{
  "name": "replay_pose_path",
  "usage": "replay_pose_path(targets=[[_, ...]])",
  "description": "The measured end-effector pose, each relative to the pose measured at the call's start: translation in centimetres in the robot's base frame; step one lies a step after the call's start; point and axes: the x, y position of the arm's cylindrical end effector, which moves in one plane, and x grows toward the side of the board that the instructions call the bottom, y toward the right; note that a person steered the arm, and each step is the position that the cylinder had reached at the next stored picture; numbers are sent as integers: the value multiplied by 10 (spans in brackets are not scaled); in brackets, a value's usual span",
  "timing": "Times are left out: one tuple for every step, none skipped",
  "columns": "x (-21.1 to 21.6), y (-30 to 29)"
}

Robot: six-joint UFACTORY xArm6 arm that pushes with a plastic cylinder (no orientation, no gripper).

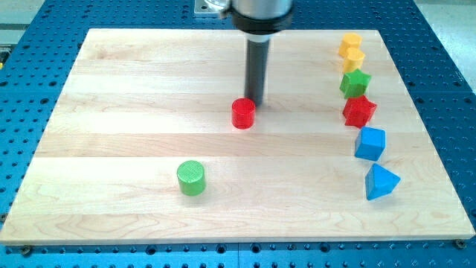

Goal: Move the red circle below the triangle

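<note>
The red circle (243, 113) is a short red cylinder near the middle of the wooden board (111, 112). My tip (255, 102) stands just above and to the right of it, touching or almost touching its upper right edge. The blue triangle (381, 182) lies at the view's lower right, far to the right of the red circle and lower on the board.
A green cylinder (192, 178) sits at the lower left of centre. Down the right side run a column of blocks: two yellow blocks (351, 43) (352, 59), a green star (355, 82), a red star (359, 111) and a blue cube (370, 143). Blue perforated table surrounds the board.
</note>
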Motion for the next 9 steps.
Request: replay_pose_path(targets=[[78, -13], [101, 14], [117, -17], [187, 35], [199, 57], [177, -9], [120, -4], [144, 49], [196, 109]])
